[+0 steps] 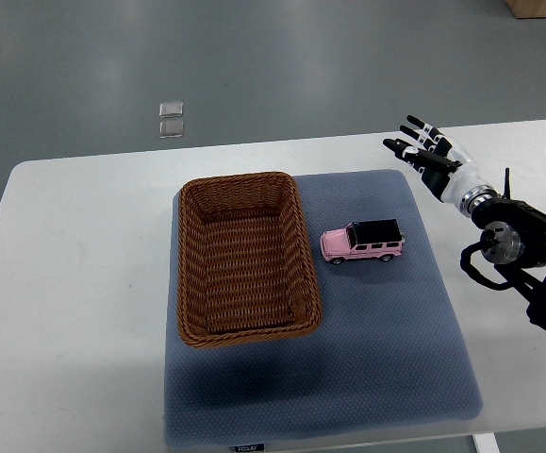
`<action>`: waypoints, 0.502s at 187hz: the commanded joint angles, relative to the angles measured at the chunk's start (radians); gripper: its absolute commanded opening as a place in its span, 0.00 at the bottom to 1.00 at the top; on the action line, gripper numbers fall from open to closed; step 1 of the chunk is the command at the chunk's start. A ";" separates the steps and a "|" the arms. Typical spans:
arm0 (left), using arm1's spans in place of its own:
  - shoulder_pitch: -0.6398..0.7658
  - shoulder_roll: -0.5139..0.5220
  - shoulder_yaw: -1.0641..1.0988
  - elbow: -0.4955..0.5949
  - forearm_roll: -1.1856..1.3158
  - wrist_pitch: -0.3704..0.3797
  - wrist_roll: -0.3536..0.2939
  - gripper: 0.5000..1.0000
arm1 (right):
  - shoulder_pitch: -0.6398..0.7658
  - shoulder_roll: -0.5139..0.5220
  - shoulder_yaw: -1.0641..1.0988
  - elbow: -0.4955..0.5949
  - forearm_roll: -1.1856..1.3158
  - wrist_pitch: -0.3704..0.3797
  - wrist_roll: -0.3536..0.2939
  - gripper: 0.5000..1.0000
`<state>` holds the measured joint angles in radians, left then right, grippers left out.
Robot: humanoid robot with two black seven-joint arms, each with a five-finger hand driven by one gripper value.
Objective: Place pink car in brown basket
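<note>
A small pink car [362, 243] with a black roof stands on the blue-grey mat [386, 340], just right of the brown wicker basket [190, 255]. The basket holds nothing. My right hand [421, 146] hovers over the mat's far right corner, up and to the right of the car, with its fingers spread and nothing in them. Its arm comes in from the right edge. Only a small black piece of the left arm shows, at the left edge.
The mat lies on a white table [74, 283] whose front and left edges are in view. Two small clear squares [170, 120] lie on the grey floor beyond the table.
</note>
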<state>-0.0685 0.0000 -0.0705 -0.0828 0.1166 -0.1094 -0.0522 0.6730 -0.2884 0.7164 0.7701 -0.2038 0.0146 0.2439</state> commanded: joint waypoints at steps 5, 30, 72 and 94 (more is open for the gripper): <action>-0.001 0.000 0.000 -0.002 0.000 -0.001 0.000 1.00 | 0.000 0.000 0.000 0.000 0.000 0.001 0.000 0.83; 0.001 0.000 -0.005 -0.003 0.000 0.001 -0.012 1.00 | -0.001 0.000 -0.002 0.000 0.000 0.001 0.000 0.83; 0.001 0.000 -0.003 -0.002 0.000 0.001 -0.012 1.00 | 0.000 -0.002 -0.003 0.002 0.000 0.004 0.000 0.83; 0.001 0.000 -0.002 0.000 0.000 0.001 -0.012 1.00 | 0.002 -0.008 -0.003 0.002 -0.019 0.005 0.000 0.83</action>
<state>-0.0675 0.0000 -0.0724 -0.0839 0.1163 -0.1094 -0.0645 0.6736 -0.2907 0.7134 0.7714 -0.2050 0.0190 0.2439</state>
